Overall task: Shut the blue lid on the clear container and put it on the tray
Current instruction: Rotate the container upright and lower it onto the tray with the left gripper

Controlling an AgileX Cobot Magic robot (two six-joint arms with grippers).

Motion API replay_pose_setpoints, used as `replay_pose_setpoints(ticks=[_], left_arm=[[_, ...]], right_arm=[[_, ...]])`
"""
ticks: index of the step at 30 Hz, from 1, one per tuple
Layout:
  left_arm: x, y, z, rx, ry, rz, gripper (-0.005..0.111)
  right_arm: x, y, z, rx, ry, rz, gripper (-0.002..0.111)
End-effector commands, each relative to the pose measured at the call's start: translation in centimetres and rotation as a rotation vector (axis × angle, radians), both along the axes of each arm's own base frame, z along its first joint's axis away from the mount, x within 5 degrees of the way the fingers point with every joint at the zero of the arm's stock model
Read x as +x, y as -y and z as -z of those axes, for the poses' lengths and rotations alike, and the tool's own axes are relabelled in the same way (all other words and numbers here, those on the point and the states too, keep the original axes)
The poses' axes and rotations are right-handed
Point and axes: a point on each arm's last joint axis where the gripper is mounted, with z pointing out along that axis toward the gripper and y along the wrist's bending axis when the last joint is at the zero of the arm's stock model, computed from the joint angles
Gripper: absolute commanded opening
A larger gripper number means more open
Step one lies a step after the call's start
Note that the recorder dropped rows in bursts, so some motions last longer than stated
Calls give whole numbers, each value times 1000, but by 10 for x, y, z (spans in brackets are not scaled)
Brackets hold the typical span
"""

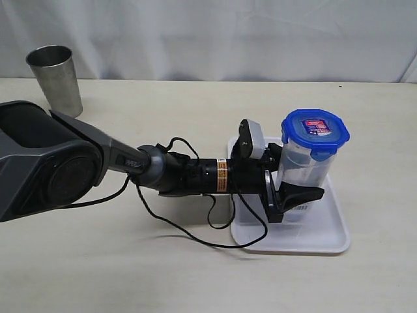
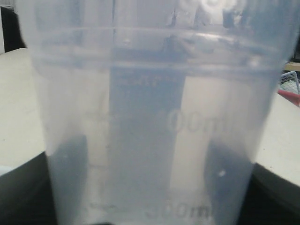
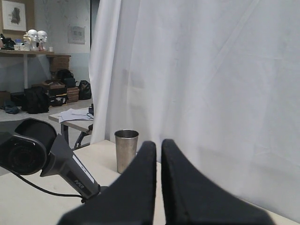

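Observation:
The clear container [image 1: 301,171] stands upright on the white tray [image 1: 313,238], near the tray's middle. The blue lid [image 1: 315,132] sits on its rim, red-and-white sticker up. My left gripper [image 1: 305,181] reaches in from the left and is shut on the container's lower body, one black finger in front, the other hidden behind. In the left wrist view the container [image 2: 150,117] fills the frame, with dark fingers [image 2: 18,197] at both sides. My right gripper [image 3: 158,150] is shut and holds nothing; it is out of the exterior view.
A grey steel cup [image 1: 57,78] stands at the back left of the table, also in the right wrist view as the cup [image 3: 126,149]. The left arm [image 1: 98,163] and its black cable [image 1: 189,238] lie across the table's left and middle. A white curtain hangs behind.

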Motion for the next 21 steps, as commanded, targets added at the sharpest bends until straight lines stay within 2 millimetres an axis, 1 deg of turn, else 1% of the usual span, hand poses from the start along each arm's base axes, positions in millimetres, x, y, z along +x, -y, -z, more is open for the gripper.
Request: replay_pose_setpoints(ticks=[1, 15, 17, 19, 21], left_arm=[[1, 0, -4, -58, -2, -10, 0], [2, 0, -3, -47, -1, -21, 1], [2, 0, -3, -47, -1, -21, 7], [2, 0, -4, -53, -1, -18, 18], [2, 0, -4, -53, -1, -18, 34]], right_arm=[[0, 0, 2, -13, 3, 4, 4], [0, 0, 2, -13, 2, 4, 4], [0, 0, 2, -13, 2, 4, 4], [0, 0, 2, -15, 0, 4, 4], [0, 0, 2, -15, 0, 4, 4]])
